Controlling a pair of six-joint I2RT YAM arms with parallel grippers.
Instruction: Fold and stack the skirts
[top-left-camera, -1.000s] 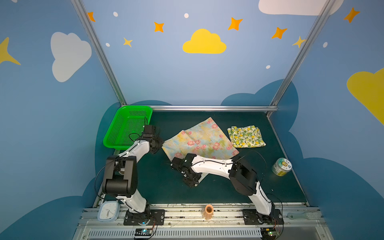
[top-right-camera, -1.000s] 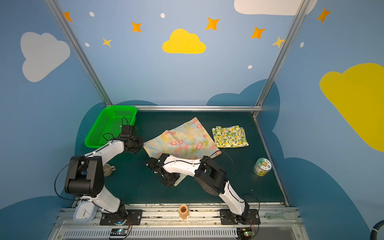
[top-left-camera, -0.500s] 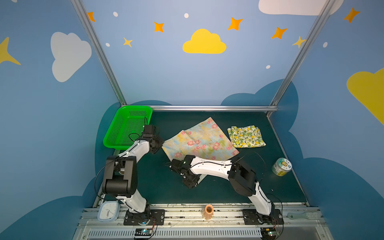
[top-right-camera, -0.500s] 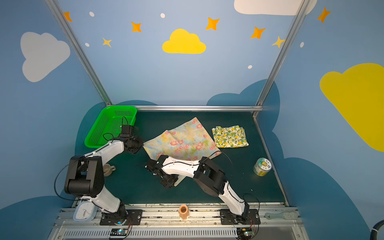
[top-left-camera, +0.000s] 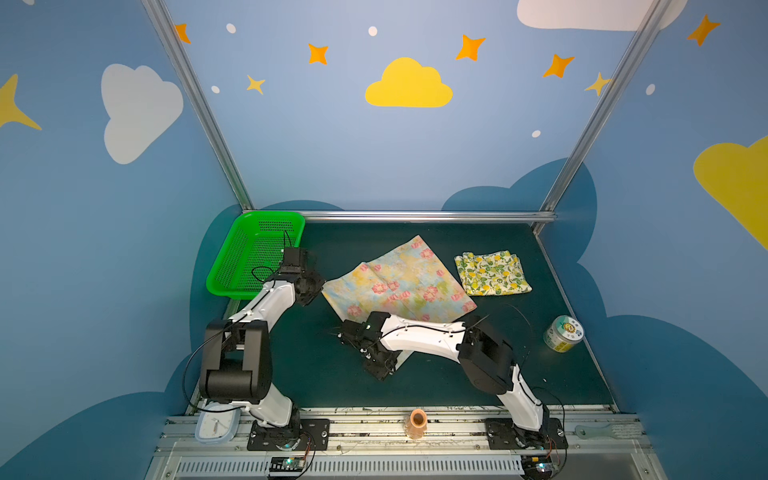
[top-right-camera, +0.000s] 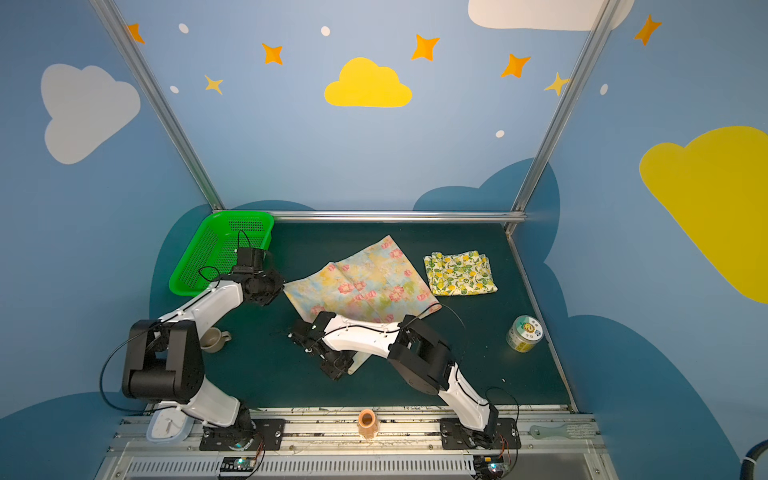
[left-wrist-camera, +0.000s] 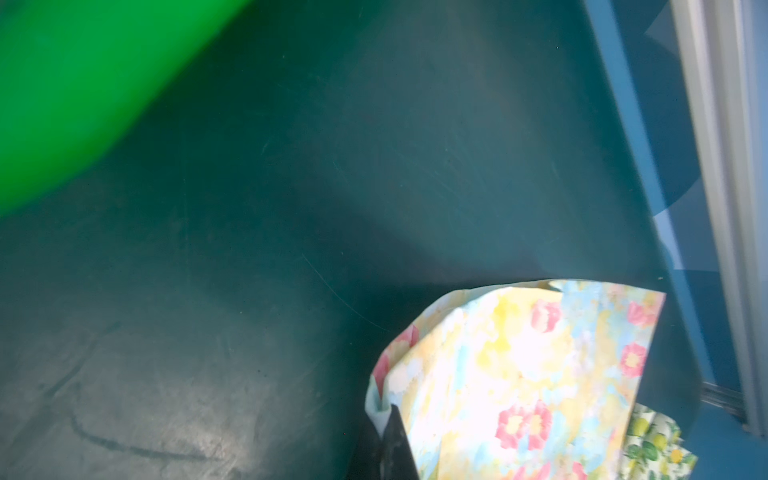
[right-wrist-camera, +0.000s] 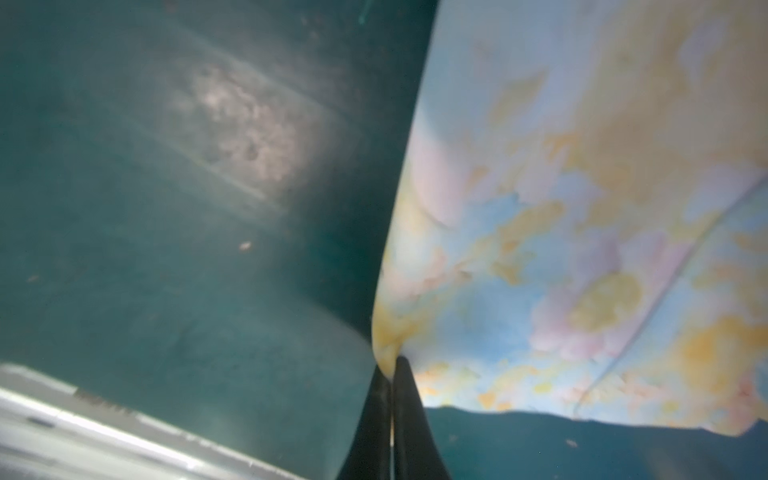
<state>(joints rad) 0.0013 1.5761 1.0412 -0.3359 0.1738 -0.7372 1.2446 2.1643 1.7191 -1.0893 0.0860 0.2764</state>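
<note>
Two skirts lie on the dark green table mat (top-left-camera: 415, 386) in both top views: the flowered skirt (top-left-camera: 399, 282) is spread cornerwise near the middle, and the lemon skirt (top-left-camera: 492, 273) lies folded into a small rectangle just to its right, with a narrow strip of mat between them. The left gripper (top-left-camera: 319, 287) sits at the flowered skirt's left corner, close beside the green basket (top-left-camera: 226, 266) in the far left corner. The right gripper (top-left-camera: 384, 368) reaches across the middle to the skirt's near corner, where a bit of cloth shows beside its black fingers, and its white forearm lies over the skirt's near edge. A small can (top-left-camera: 563, 333) stands near the right edge, well apart from both skirts, and in a top view a cup (top-right-camera: 214, 338) sits on the mat by the left arm. In the left wrist view the left gripper (left-wrist-camera: 384, 440) has its dark fingers pressed together on the flowered skirt's edge, which curls up around them; a corner of the lemon skirt (left-wrist-camera: 656, 444) shows beyond it, and the basket (left-wrist-camera: 62, 83) is a green blur. In the right wrist view the right gripper (right-wrist-camera: 391, 399) is pressed together too, nipping a puckered bit of the flowered skirt's (right-wrist-camera: 582, 208) edge, and the cloth rises off the mat from that pinch, its print pale and blurred
</note>
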